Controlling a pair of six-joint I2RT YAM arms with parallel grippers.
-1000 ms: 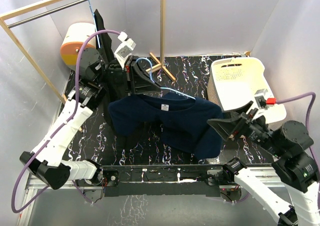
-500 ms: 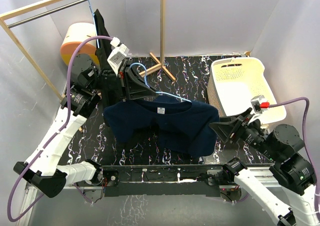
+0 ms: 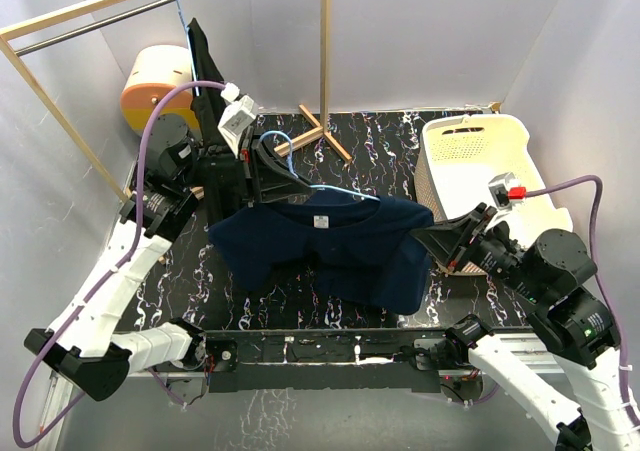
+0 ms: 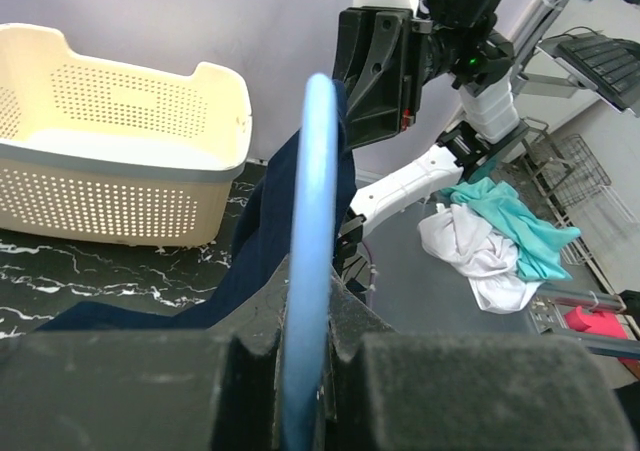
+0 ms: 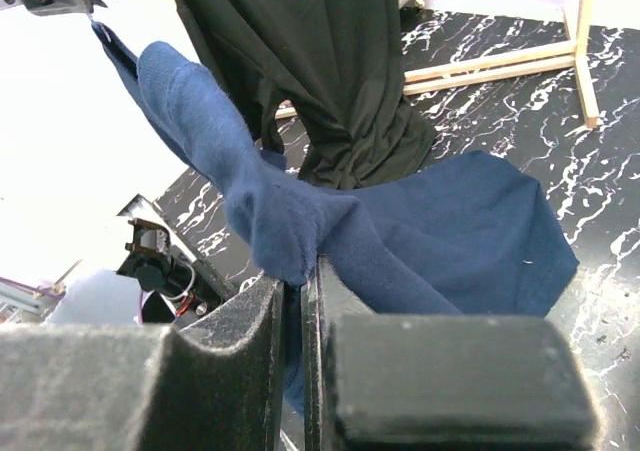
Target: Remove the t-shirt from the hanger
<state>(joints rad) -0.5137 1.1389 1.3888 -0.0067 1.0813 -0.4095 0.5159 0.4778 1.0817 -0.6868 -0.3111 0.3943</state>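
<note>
A navy t-shirt (image 3: 320, 246) hangs on a light blue hanger (image 3: 335, 189) above the table's middle. My left gripper (image 3: 285, 176) is shut on the hanger; the blue bar (image 4: 310, 241) runs between its pads. My right gripper (image 3: 432, 243) is shut on the t-shirt's right sleeve edge; the wrist view shows the navy cloth (image 5: 290, 231) pinched in the jaws. The shirt's body droops between both grippers.
A cream laundry basket (image 3: 485, 166) stands at the right. A wooden rack post (image 3: 325, 51) and its feet stand behind. A black garment (image 3: 200, 61) hangs from the rail at back left, beside an orange-and-cream drum (image 3: 155, 86).
My left gripper lowered the hanger slightly and shifted it left. My right gripper moved down and left, closing onto the shirt's right sleeve edge.
</note>
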